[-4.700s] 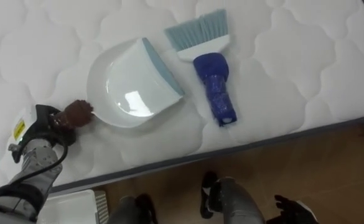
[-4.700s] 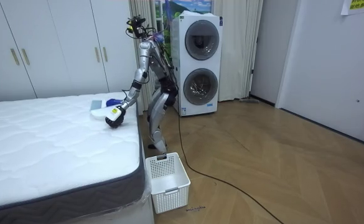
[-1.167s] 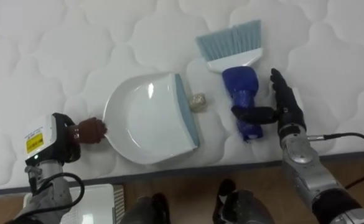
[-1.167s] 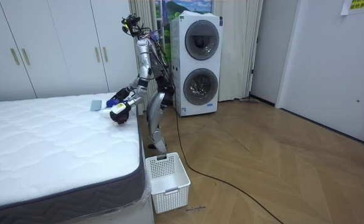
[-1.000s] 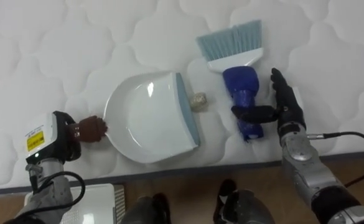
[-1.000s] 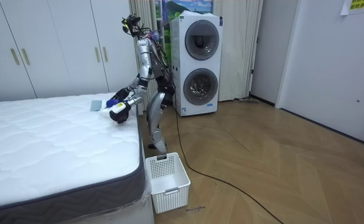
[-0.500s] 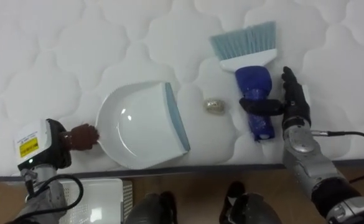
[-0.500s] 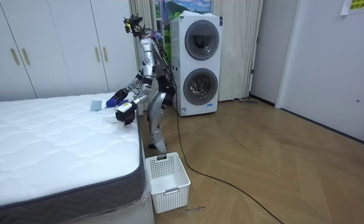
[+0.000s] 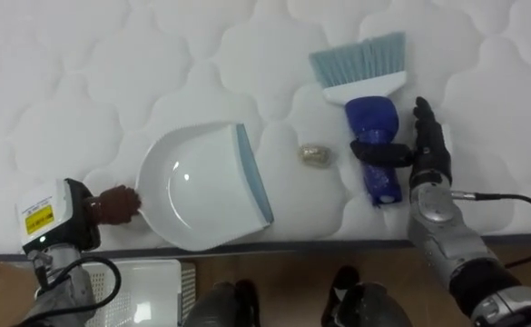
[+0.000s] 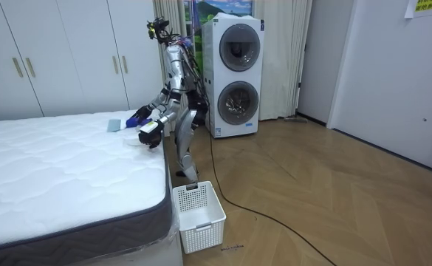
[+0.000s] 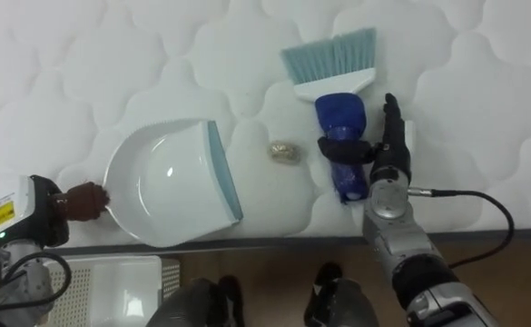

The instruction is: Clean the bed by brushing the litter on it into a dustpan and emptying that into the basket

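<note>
A white dustpan (image 9: 197, 186) with a pale blue lip lies on the quilted white mattress (image 9: 93, 73) near its front edge. My left hand (image 9: 61, 218) is shut on its brown handle (image 9: 117, 203). A small crumpled scrap (image 9: 314, 155) lies a short way right of the lip, apart from it. Further right lies a brush (image 9: 371, 127) with a blue handle and pale blue bristles pointing away from me. My right hand (image 9: 428, 154) rests just right of the brush handle, fingers straight, thumb laid across the handle. In the room view I stand at the bed's corner, bent over it.
The mattress edge (image 9: 292, 243) runs along the bottom, with wooden floor below. A white slatted basket (image 10: 199, 214) (image 9: 129, 282) stands on the floor by the bed, under my left arm. Stacked washing machines (image 10: 234, 74) stand behind me.
The dustpan has been drawn back left, off the scrap, which touched its lip earlier. The right hand has come in beside the brush. The view has shifted slightly.
</note>
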